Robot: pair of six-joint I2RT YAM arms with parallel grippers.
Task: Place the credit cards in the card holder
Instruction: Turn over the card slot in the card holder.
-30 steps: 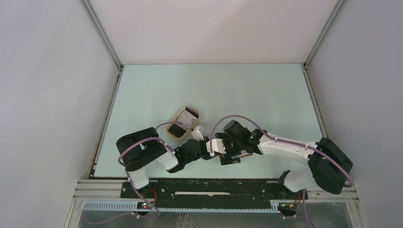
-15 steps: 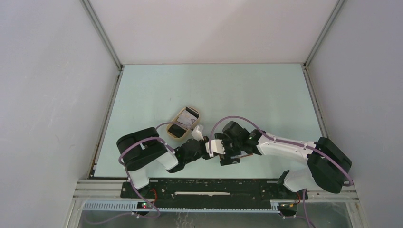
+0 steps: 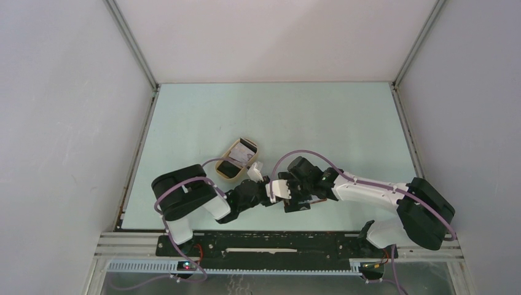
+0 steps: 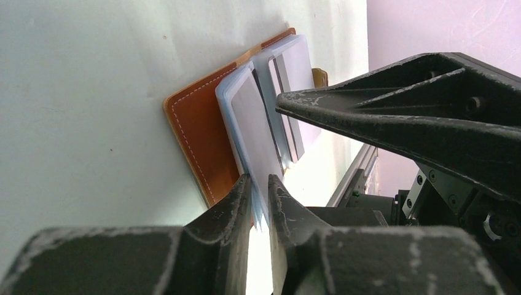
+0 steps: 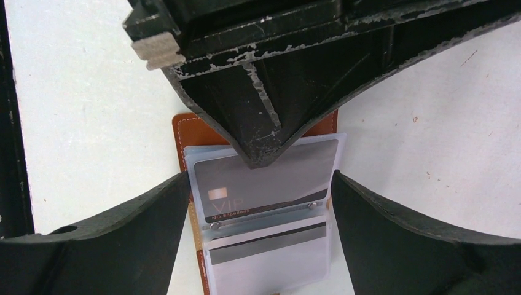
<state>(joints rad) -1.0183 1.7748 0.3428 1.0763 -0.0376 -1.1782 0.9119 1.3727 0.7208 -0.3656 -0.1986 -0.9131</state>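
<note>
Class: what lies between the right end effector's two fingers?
Right wrist view: the open card holder, a grey VIP card in its sleeve, and the tip of the left end effector.

I see the reddish-brown card holder (image 4: 198,130) lying open and flat on the table (image 5: 80,92), its clear sleeves (image 4: 226,92) fanned over the leather, a grey card (image 5: 289,178) lettered VIP in one and a whitish, dark-striped card (image 5: 270,255) in the next.

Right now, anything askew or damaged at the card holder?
No damage shows. One clear sleeve of the card holder stands lifted off the rest, pinched in the left gripper; the open right gripper straddles it.
</note>
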